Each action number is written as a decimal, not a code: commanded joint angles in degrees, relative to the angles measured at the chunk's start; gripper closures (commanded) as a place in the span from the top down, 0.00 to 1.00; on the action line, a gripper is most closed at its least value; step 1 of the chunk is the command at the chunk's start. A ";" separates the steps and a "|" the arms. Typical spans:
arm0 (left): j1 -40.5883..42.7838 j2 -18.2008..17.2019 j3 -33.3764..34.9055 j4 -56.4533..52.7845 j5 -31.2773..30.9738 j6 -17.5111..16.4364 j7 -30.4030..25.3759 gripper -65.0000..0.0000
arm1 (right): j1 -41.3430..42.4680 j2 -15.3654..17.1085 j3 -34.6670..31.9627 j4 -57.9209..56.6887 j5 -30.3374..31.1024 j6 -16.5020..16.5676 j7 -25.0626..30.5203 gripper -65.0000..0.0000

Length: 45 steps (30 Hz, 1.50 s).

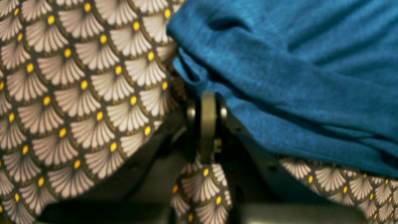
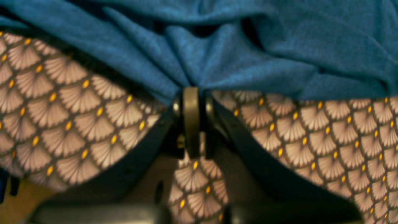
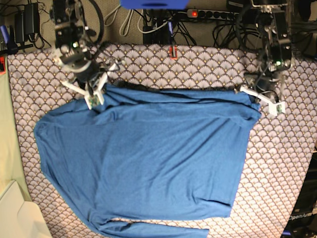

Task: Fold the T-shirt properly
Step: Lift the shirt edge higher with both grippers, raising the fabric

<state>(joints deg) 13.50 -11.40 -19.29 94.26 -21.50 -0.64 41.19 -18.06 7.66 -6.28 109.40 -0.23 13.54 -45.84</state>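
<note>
- The right hand [image 3: 95, 97] is at the far left corner of the T-shirt [image 3: 148, 158] in the base view, reaching down from its arm at the far side of the surface [image 3: 282, 163].
- In the right wrist view the right hand [image 2: 191, 93] has its jaws pressed together on a bunched pinch of the T-shirt [image 2: 217, 59]; the blue knit gathers into radiating folds right at the tips.
- The left hand [image 3: 260, 95] is at the far right corner of the T-shirt in the base view, its arm coming down from the far right of the surface.
- In the left wrist view the left hand [image 1: 207, 98] is closed on the T-shirt [image 1: 295, 77]; a rolled fold of the blue fabric sits on the tips and drapes off to one side.
- The T-shirt lies spread across the middle of the surface, its far edge drawn into a fairly straight line between the two hands.
- One long sleeve runs along the near edge of the base view, and the fabric bulges out toward that view's left side.
- The scallop-patterned cloth [image 3: 198, 64] covers the surface under the T-shirt and shows around it on all sides.
- Cables and a power strip [image 3: 213, 14] lie beyond the far edge of the surface.
</note>
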 commanded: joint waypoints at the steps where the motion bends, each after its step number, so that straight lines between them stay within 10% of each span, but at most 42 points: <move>1: -0.09 -0.69 -0.18 1.70 -0.09 -0.01 -1.23 0.01 | -0.09 0.30 0.17 1.85 0.10 0.04 1.23 0.00; 45: 18.02 -1.57 -5.90 9.87 0.00 -0.10 -1.23 0.01 | -20.48 0.38 0.26 5.54 0.10 0.04 12.22 0.00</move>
<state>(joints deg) 30.98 -12.36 -24.82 102.87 -21.67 -1.08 40.53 -38.30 7.79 -6.02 113.58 -0.23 13.54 -34.85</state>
